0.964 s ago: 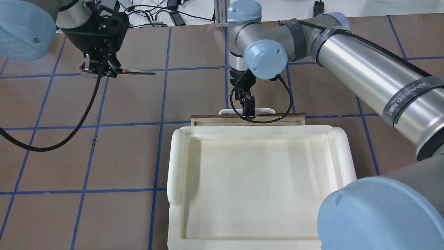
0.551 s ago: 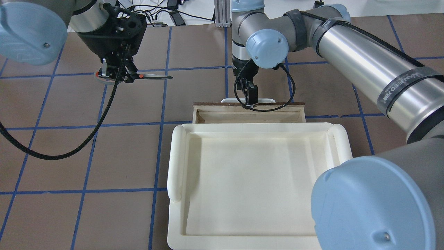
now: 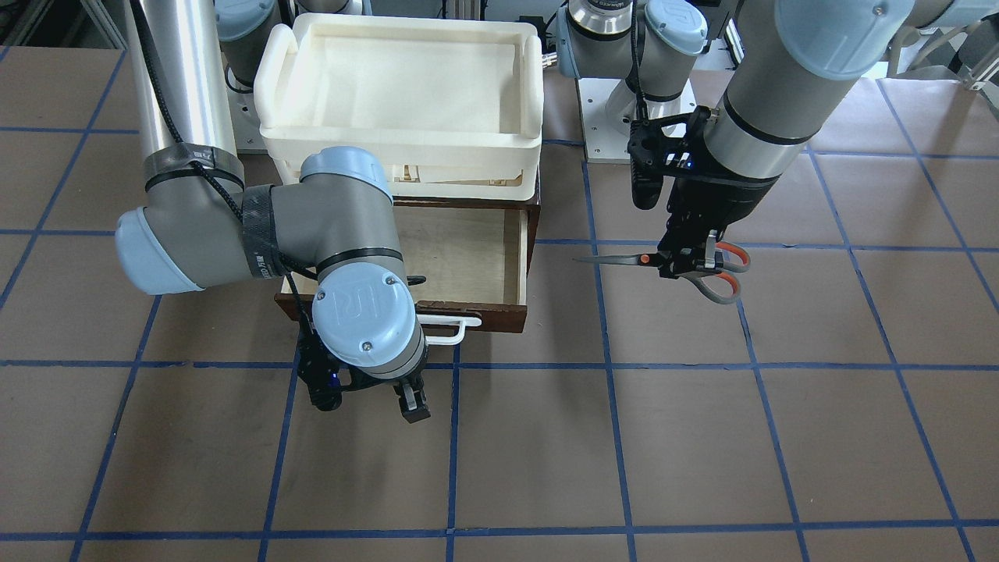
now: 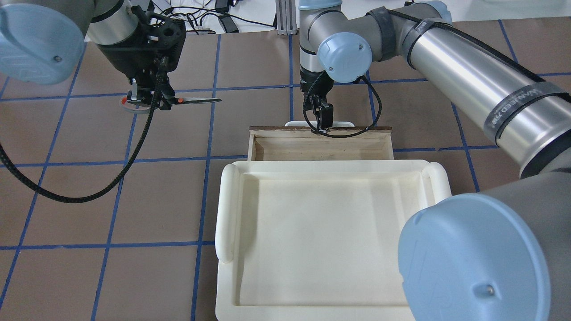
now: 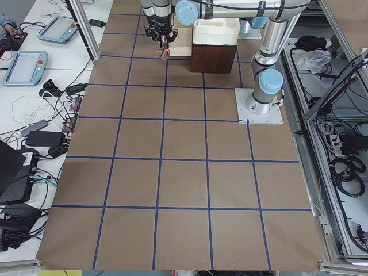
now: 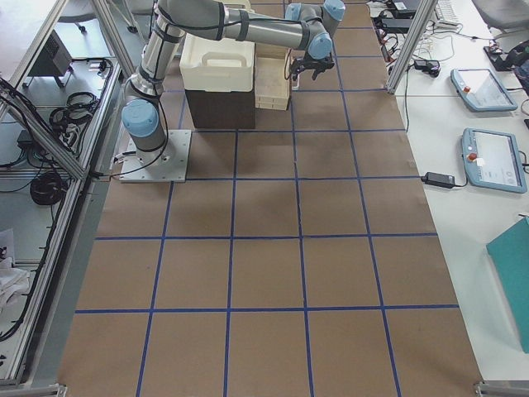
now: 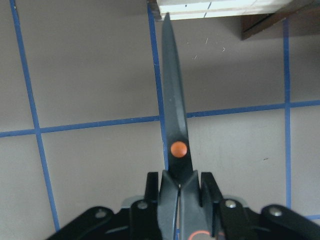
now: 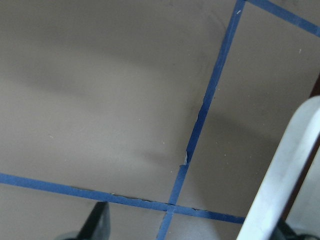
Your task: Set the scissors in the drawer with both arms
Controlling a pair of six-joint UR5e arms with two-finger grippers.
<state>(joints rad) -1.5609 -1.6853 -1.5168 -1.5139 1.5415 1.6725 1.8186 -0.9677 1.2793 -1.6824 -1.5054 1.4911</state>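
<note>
White foam tray (image 4: pixel 225 209) fills the lower middle of my overhead view, nearest the robot. Just beyond its far rim the drawer (image 4: pixel 321 149) stands pulled out, pale plywood showing and nothing in it that I can see. At the drawer's front the right tool (image 4: pixel 323 119) hangs by the white bar handle (image 4: pixel 345 124). On its wrist camera the jaws are spread, one finger (image 8: pixel 95 225) low at the frame's left and the bar crossing the lower right, so I read it as hooking the handle, not pinching it. Farther out, upper left of the overhead view, the left tool (image 7: pixel 179 182) is pressed together on the scissors (image 4: pixel 198 100) just behind the orange pivot dot. It holds them above the brown desk (image 4: pixel 67 200), closed blades aimed toward the drawer and well apart from it.

I judge the opening about done and the carry in hand. Next I must swing the left arm (image 4: pixel 107 22) across, lower the scissors onto the plywood and let go. In the front view the right arm (image 4: pixel 459 67) overhangs the drawer's left part, so I would aim for the free part on the right.

A black strap (image 4: pixel 519 109) on that arm carries white lettering I read roughly as "WANSEED". A blue joint cap (image 3: pixel 360 312) bears an embossed UR mark.
</note>
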